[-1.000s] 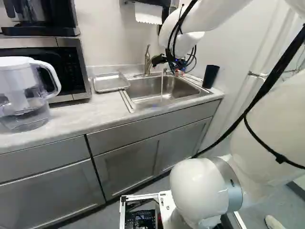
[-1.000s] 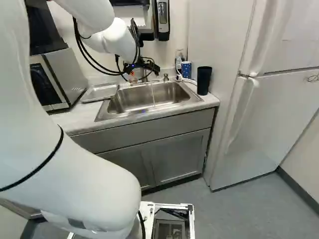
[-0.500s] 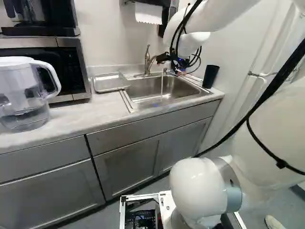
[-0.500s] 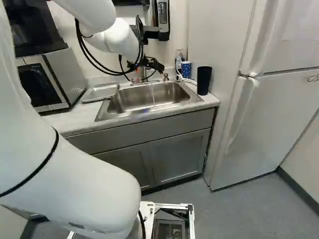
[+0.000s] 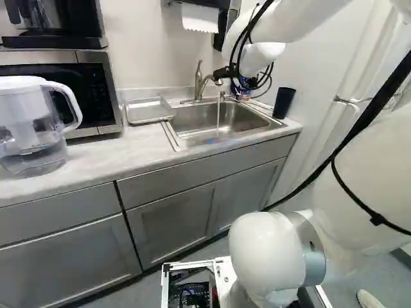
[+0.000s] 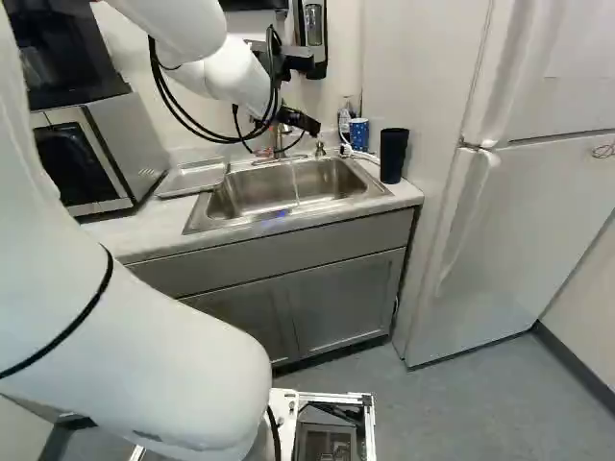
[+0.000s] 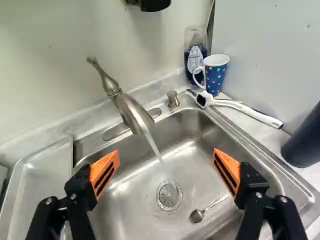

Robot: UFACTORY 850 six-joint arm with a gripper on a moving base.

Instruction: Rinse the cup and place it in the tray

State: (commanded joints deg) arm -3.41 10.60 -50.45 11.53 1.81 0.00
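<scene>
In the right base view my gripper (image 6: 306, 121) hangs over the back of the sink (image 6: 216, 204), by the faucet. Seen from the wrist, the gripper (image 7: 166, 154) stands wide open above the basin, nothing between its orange pads. A blue cup (image 7: 215, 75) with coloured dots and a white handle stands upright in the counter's back corner, ahead of the gripper and beyond the sink's rim; the right base view shows the cup (image 6: 358, 134) too. Water (image 7: 151, 142) runs from the faucet (image 7: 131, 111) into the basin. The metal tray (image 5: 148, 110) lies on the counter beside the sink.
A white brush (image 7: 245, 109) lies near the cup, and a soap bottle (image 7: 195, 57) is behind it. A black tumbler (image 5: 284, 102) stands beside the sink. In the basin lies a spoon (image 7: 197, 215). Microwave (image 5: 96, 90) and water pitcher (image 5: 32, 128) are farther along the counter.
My gripper has shifted slightly to the right and up in both base views, still by the faucet. The base has stayed still.
</scene>
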